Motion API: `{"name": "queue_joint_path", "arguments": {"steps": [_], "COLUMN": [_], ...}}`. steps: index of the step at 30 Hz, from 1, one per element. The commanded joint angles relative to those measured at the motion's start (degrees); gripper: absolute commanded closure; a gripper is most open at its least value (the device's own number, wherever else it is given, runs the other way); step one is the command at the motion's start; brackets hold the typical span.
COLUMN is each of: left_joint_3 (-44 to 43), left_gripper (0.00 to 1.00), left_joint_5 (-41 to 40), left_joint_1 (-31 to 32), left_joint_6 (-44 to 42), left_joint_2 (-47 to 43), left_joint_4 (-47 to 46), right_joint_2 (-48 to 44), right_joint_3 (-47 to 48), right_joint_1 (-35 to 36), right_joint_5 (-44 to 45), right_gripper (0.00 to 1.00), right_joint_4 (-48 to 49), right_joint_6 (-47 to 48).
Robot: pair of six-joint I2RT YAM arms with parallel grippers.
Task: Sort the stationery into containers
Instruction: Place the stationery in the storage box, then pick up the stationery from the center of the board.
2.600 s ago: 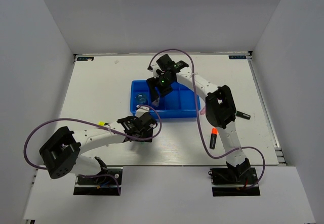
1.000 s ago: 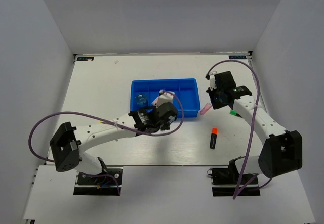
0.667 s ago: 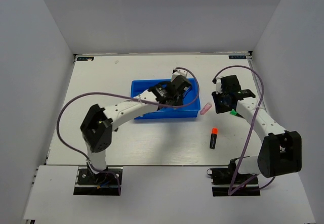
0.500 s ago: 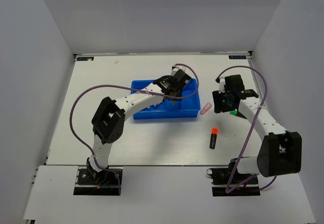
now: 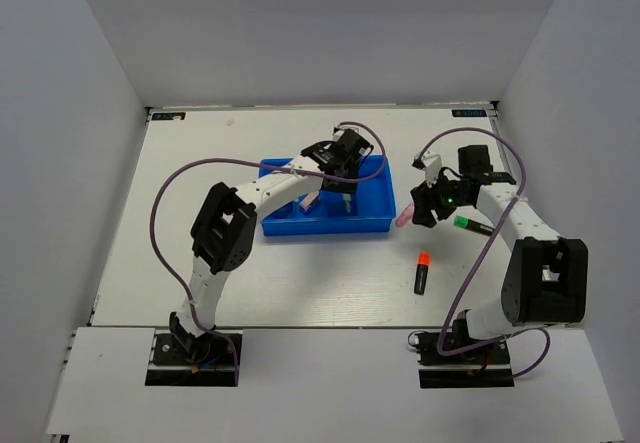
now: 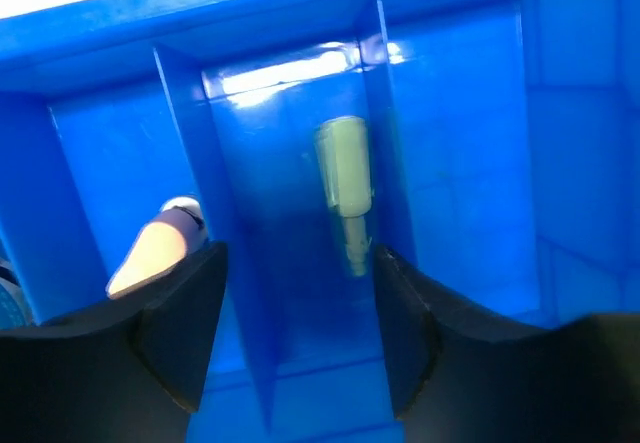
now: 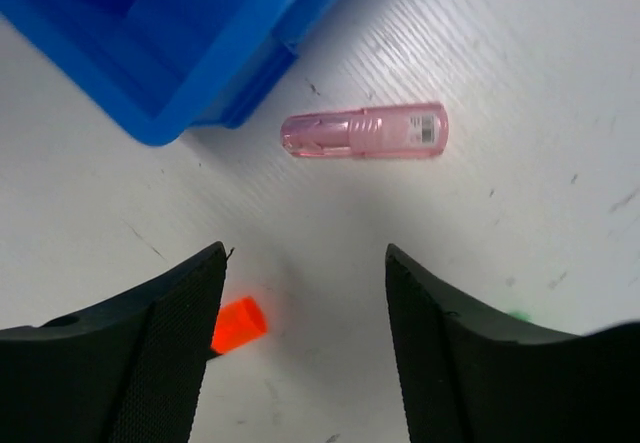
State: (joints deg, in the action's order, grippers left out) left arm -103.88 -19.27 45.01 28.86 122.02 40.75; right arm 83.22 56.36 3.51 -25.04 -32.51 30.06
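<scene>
The left arm (image 5: pixel 272 187) stretches far forward over the bright blue rectangular plastic tray (image 5: pixel 330 229), its left gripper (image 6: pixel 295 293) spread and empty above a pale green short tube (image 6: pixel 345 185) lying in a middle compartment. The right arm (image 5: pixel 515 213) bends inward so the right gripper (image 7: pixel 305 263), fingers wide apart and holding nothing, hangs over a translucent pink short tube (image 7: pixel 365 131) lying flat on the white table (image 7: pixel 520 83) just off the tray's corner. An orange-capped black marker (image 5: pixel 421 273) and a green-capped black marker (image 5: pixel 472 225) lie nearby on open tabletop, apart from the tube.

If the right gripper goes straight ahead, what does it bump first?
Probably the pink tube, lying straight ahead of the open right gripper; it may touch the table just short of it.
</scene>
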Motion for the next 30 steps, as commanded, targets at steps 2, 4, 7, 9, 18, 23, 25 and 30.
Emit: {"name": "queue_joint_path", "arguments": {"steps": [2, 4, 7, 9, 18, 23, 25, 30], "left_joint_3": [0.59, 6.01, 14.62, 25.68, 58.67, 64.84, 66.07, 66.61], "left_gripper": [0.57, 0.87, 0.78, 0.59, 0.34, 0.34, 0.33, 0.33], "left_joint_5": [2.21, 2.57, 2.92, 3.44, 0.11, -1.91, -3.32, -3.41], "left_joint_1": [0.60, 1.39, 3.05, 4.37, 6.49, 6.67, 6.58, 6.66], "left_joint_6": [-1.53, -2.14, -3.55, -3.81, 2.41, 6.91, 7.88, 9.02], "left_joint_2": [-8.98, -13.79, -24.24, -34.14, -68.45, -78.59, -80.44, -81.58], "left_joint_4": [0.38, -0.58, -1.89, -2.51, 2.30, 7.57, 8.64, 10.13], "right_joint_2": [-0.43, 1.31, 9.38, 17.21, 33.15, 33.76, 33.94, 35.78], "right_joint_3": [-0.89, -0.64, 9.07, 19.19, 35.68, 33.38, 31.62, 32.41], "right_joint_1": [-2.71, -4.81, -6.67, -7.81, -7.64, -5.88, -5.18, -3.60], "right_joint_5": [-14.41, -16.34, -17.32, -16.89, -13.47, -14.51, -14.34, -14.16], "right_gripper": [0.31, 0.34, 0.42, 0.50, 0.43, 0.43, 0.43, 0.42], "right_joint_4": [2.71, 1.85, -10.34, -30.48, -42.65, -40.01, -37.90, -35.69], "right_joint_6": [34.45, 50.41, 74.12, 83.53, 107.83, 109.07, 108.54, 106.79]}}
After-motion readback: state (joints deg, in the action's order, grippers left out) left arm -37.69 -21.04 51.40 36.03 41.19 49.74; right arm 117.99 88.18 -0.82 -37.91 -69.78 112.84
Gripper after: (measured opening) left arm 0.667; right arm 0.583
